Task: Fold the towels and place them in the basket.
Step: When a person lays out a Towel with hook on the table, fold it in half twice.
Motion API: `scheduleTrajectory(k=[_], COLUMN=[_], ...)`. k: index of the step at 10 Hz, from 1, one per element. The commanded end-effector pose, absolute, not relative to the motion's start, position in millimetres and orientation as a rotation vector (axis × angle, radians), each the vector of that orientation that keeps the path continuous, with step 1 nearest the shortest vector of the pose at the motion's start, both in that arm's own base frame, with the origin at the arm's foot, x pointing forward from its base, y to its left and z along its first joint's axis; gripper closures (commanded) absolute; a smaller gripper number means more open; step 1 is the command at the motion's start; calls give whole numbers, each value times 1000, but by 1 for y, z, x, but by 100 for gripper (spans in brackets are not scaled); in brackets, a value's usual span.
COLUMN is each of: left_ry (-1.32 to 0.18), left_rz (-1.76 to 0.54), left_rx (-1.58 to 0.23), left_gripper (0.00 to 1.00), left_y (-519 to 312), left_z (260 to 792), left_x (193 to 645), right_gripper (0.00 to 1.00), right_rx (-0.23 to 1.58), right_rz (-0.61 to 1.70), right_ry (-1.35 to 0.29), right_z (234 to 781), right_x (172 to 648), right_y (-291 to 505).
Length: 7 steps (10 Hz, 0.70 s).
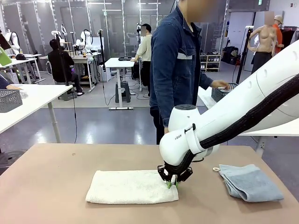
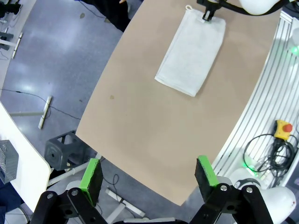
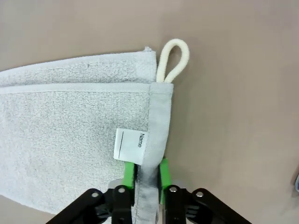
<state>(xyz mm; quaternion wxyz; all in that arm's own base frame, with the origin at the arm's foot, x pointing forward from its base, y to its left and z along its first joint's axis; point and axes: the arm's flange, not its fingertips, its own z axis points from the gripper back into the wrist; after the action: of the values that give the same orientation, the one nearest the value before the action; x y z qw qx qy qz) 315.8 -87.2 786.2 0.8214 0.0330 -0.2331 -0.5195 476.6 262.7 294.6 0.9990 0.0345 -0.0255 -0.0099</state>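
Right claw pinching the cream towel's edge for a fold

The worktop (image 1: pixel 46 186) carries both cloths: the cream towel (image 1: pixel 131 186) stretches away to the left of the right claw (image 1: pixel 173 182), and the blue towel (image 1: pixel 247 182) lies folded well off to the claw's right. The basket (image 1: pixel 222 92) sits far behind the claw on another table, under a person's hand (image 1: pixel 218 84). The right claw's pads are pressed onto the cream towel's hem, just below its label (image 3: pixel 129 146) and loop (image 3: pixel 174 60). The left claw (image 2: pixel 149 175) hangs spread and empty, high above the worktop. To fold cleanly, I'd judge the grip should take the whole hem, lift low, and carry it straight across so the edges meet.
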Motion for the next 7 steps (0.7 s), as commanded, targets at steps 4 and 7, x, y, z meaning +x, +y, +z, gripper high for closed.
scheduleTrajectory(k=[4,7], left_ry=[-502,-502], left_rz=[-1103,-1103], left_rx=[81,81], left_gripper=[0,0], left_y=[-85,-85], left_z=[786,786], left_x=[314,314], right_gripper=[100,100], right_rx=[31,-42], right_rz=[-50,-53], right_ry=[-30,-38], right_z=[293,308], right_x=[484,482], right_y=[271,269])
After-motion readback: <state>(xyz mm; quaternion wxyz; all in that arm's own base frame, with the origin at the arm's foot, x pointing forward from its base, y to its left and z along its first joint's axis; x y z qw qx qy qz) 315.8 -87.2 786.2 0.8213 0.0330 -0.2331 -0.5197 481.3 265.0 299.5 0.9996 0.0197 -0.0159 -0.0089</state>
